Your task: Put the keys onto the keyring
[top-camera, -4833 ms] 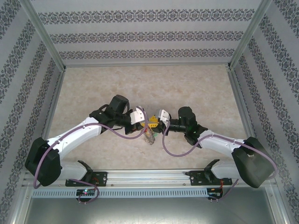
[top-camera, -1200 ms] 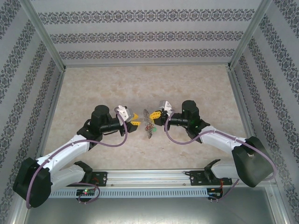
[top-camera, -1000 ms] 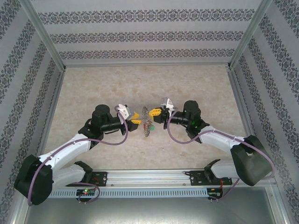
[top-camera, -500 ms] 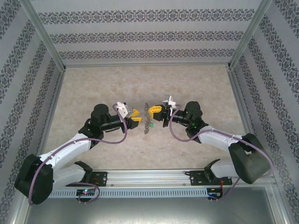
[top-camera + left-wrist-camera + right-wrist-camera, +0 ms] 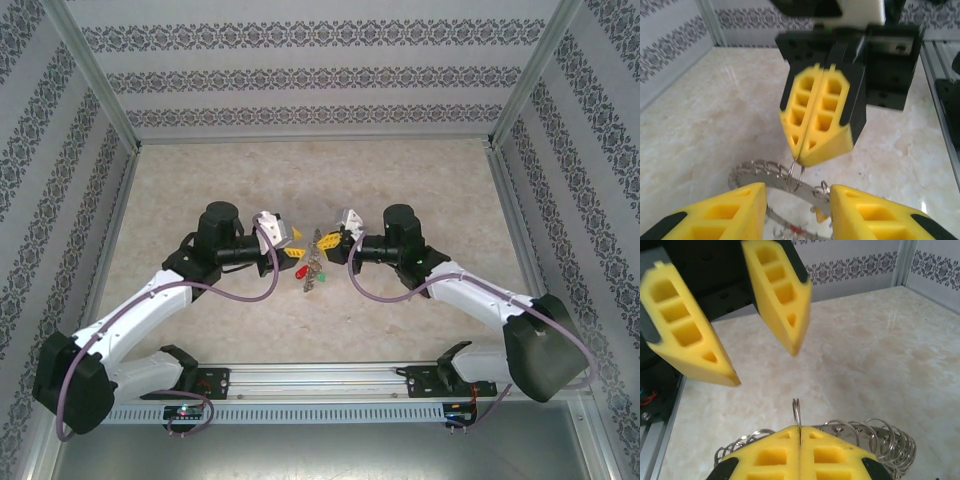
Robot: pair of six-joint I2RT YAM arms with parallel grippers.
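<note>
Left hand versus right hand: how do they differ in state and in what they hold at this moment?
The left hand stands open, its fingers well apart; the right hand is shut, its fingers pressed together. The right hand pinches one small link on the rim of the keyring; the left hand holds nothing. Shared: both have yellow honeycombed fingers and face each other tip to tip above the table.

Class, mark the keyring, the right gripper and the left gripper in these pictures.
keyring (image 5: 752, 180), left wrist view, grey hoop's rim.
right gripper (image 5: 801, 157), left wrist view, between its shut fingertips.
left gripper (image 5: 765, 367), right wrist view, gap between its open fingers.
</note>
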